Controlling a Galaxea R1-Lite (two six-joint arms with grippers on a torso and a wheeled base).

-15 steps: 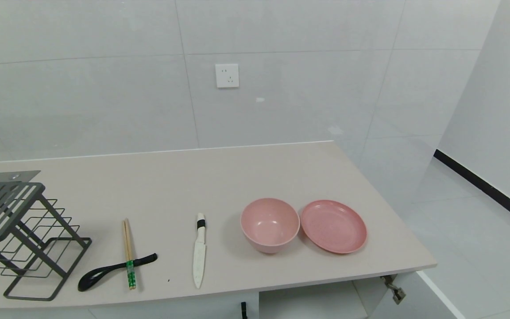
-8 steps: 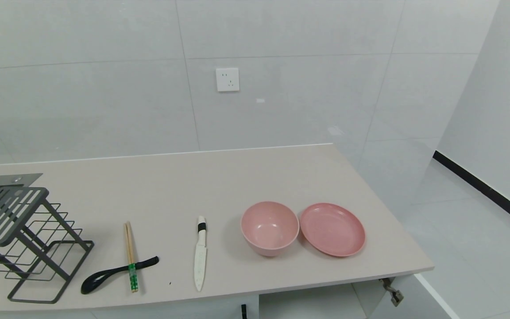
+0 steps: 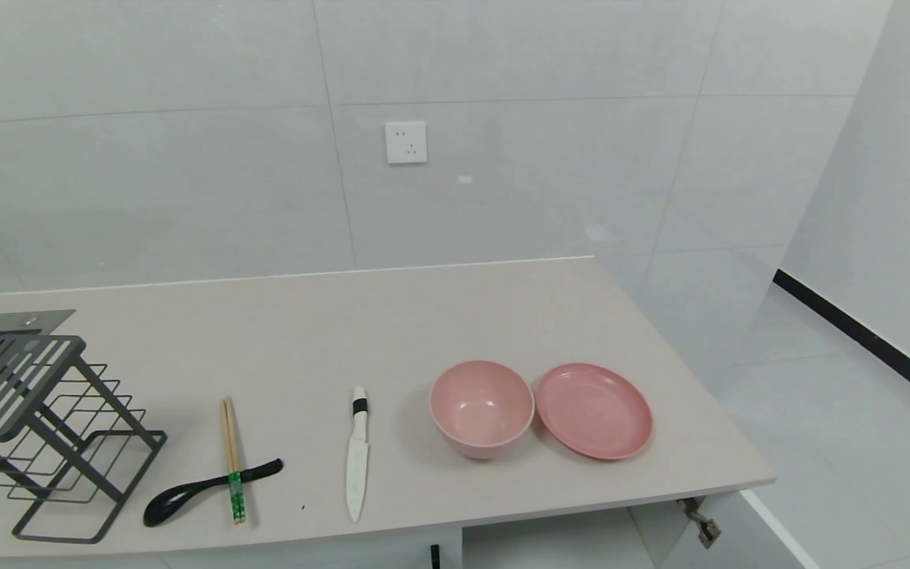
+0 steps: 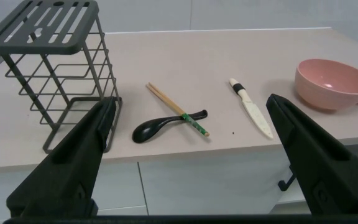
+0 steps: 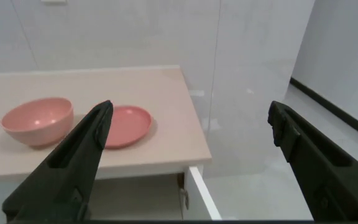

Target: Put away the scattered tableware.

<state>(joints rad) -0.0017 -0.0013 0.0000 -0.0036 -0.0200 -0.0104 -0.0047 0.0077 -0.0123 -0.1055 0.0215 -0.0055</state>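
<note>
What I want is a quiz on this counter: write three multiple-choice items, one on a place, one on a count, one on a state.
1. The chopsticks lie:
A. across the black spoon handle
B. inside the pink bowl
C. on the pink plate

2. Pink dishes on the counter:
A. one
B. two
C. three

3. The pink bowl is:
A. upside down
B. upright and empty
C. stacked on the pink plate

Key:
1 A, the sticks cross the spoon's handle.
2 B, only the bowl and the plate are pink.
3 B, its open mouth faces up with nothing inside.
</note>
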